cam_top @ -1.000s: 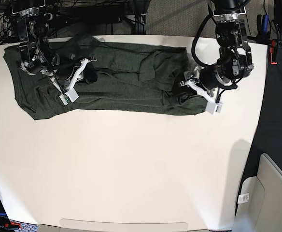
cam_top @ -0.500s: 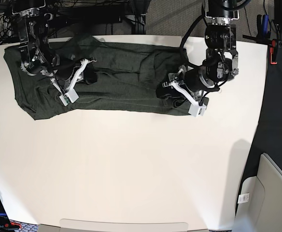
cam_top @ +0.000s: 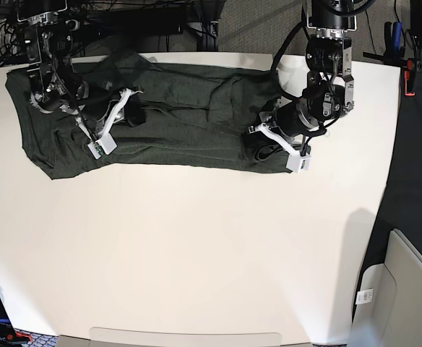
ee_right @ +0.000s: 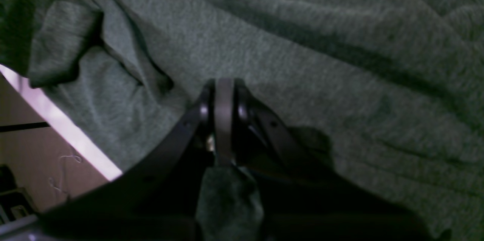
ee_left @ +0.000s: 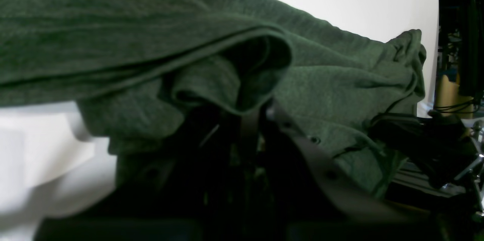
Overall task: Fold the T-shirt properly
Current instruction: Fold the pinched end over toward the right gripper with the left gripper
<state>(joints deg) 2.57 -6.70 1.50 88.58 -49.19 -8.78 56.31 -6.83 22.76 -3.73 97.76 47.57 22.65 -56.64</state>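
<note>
- The shirt [cam_top: 168, 116] is spread as a long band across the far part of the white table [cam_top: 196, 253].
- The left end effector [cam_top: 263, 148] is pressed onto the shirt's end on the base view's right, its jaws closed on a fold of the fabric [ee_left: 242, 93].
- The right end effector [cam_top: 135, 112] is clamped on a pinch of cloth [ee_right: 227, 195] near the middle of the band.

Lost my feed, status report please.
Left gripper shut on the T-shirt, right end. Right gripper shut on the cloth, near the middle. Shirt spread along the table's far edge. Nothing blocking.
</note>
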